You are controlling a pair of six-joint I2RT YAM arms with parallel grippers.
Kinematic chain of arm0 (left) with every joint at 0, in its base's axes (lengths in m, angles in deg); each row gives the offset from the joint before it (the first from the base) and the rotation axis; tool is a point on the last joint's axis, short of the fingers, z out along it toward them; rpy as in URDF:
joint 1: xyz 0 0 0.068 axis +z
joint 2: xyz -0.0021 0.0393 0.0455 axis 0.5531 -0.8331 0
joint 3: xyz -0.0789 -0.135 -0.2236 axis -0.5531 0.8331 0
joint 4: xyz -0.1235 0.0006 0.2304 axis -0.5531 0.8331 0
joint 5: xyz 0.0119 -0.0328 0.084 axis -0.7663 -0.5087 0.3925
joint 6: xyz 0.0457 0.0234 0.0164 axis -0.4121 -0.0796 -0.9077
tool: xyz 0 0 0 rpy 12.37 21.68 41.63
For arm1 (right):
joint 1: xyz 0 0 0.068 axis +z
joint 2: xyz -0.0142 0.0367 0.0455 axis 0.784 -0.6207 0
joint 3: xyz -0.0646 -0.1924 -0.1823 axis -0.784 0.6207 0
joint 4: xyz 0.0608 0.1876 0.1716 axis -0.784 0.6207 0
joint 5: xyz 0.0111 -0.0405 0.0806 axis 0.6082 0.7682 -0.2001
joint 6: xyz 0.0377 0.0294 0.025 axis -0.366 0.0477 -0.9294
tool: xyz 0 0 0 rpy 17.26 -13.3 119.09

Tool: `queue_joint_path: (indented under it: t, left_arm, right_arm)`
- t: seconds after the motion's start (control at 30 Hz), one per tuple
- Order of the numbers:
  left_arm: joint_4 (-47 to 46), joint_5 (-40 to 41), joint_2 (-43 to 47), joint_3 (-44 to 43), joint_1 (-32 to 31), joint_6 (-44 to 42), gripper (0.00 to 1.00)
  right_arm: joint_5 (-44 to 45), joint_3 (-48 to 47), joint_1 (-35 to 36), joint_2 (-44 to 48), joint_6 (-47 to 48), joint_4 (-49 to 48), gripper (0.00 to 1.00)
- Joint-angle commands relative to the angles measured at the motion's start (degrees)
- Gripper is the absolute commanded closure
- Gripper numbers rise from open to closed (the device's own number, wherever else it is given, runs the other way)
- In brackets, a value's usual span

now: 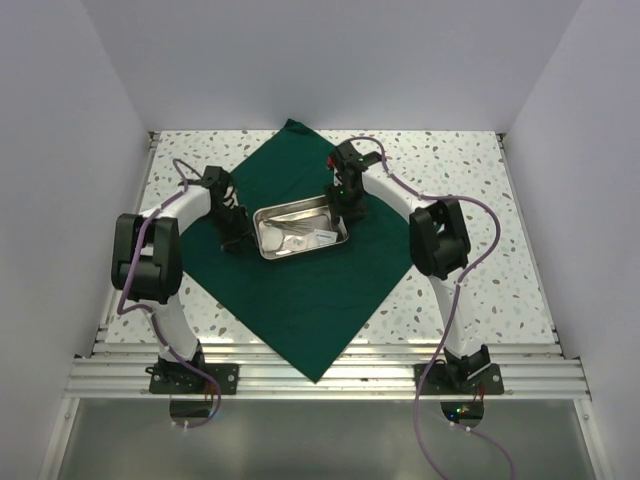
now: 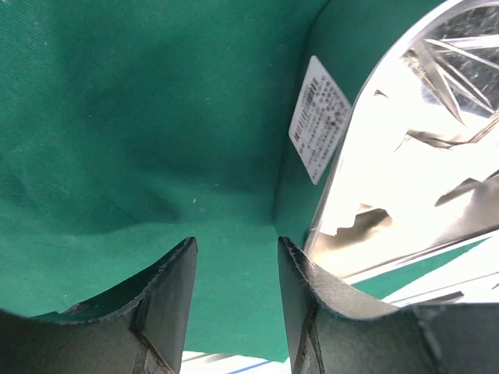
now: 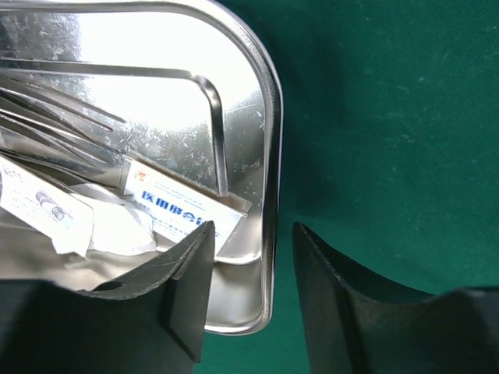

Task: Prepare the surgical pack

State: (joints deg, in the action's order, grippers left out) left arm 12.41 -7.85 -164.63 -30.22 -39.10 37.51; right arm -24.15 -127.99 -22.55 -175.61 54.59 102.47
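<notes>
Speckled bench [image 1: 480, 180] bears cloth [image 1: 300, 300] and filled tray [image 1: 272, 232]; left end effector [image 2: 234, 249] and right end effector [image 3: 253, 234], both released, likely fold cloth next.

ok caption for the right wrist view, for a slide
Right gripper, jaws open, straddling the rim of the steel tray on green cloth

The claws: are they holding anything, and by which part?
Nothing held. The left gripper is open above the green cloth; the right gripper, open, straddles the rim of the steel tray.
</notes>
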Motion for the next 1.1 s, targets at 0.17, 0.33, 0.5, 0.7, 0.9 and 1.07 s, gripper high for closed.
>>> queue_joint_path:
  t: [0.17,0.33,0.5,0.7,0.9,1.07]
  left_arm:
    - [-1.29,-0.97,0.24,0.6,0.24,0.57,0.5]
    - [-0.32,0.97,0.41,0.24,2.7,-0.05,0.48]
    - [0.3,2.99,0.85,-0.46,4.11,-0.75,0.46]
    - [1.18,5.19,1.38,-0.9,4.73,-1.81,0.45]
    - [1.79,6.77,2.61,-1.08,5.43,-2.69,0.44]
    - [1.88,7.04,4.01,-0.64,5.43,-2.86,0.44]
  right_arm:
    - [-2.48,-0.92,-0.16,1.33,0.43,0.75,0.55]
    - [-3.97,2.24,-0.08,3.44,-0.89,0.14,0.55]
    - [-3.97,4.17,-0.08,5.72,-1.59,-0.83,0.55]
    - [-5.11,2.95,-0.08,6.6,-1.77,0.14,0.5]
    - [-8.01,6.27,-0.08,8.8,-2.91,-1.26,0.49]
    - [-9.59,9.89,-0.16,11.09,-3.26,-2.85,0.49]
